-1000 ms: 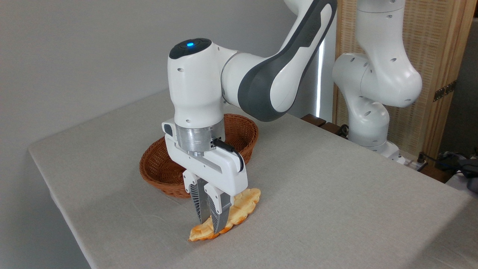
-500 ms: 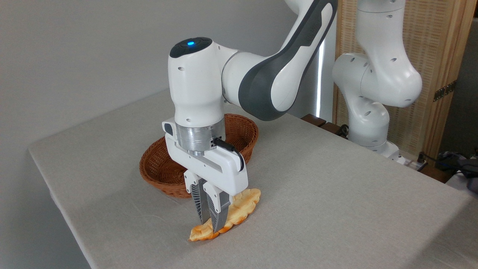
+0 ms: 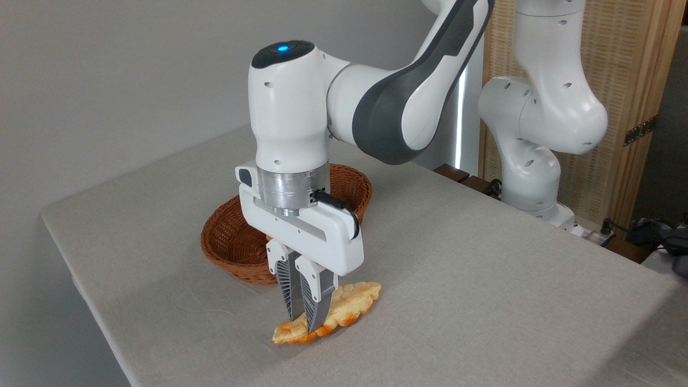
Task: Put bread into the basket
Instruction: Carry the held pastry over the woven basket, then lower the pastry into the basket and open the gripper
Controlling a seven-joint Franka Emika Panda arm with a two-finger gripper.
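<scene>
The bread (image 3: 352, 303), a long flat golden-orange pastry with scalloped edges, lies low over the grey tablecloth in front of the basket. My gripper (image 3: 303, 327) points straight down and is shut on the bread near its left end, fingers close together. The pastry's left tip sits at or just above the cloth; I cannot tell which. The basket (image 3: 226, 263), a reddish-brown oval of woven wicker, stands right behind the gripper, and my wrist hides part of its inside. A bit of something orange-tan shows inside it, beside the gripper.
The table (image 3: 484, 279) is covered in grey cloth, with its near-left edge (image 3: 91, 306) close to the bread. The arm's white base column (image 3: 529, 177) stands at the back right before a wooden screen (image 3: 634, 107). Cables and dark items (image 3: 661, 242) lie at the far right.
My wrist has risen a little and shifted right. The bread's right end has swung slightly right and lower, so the pastry looks flatter. The grip stays shut.
</scene>
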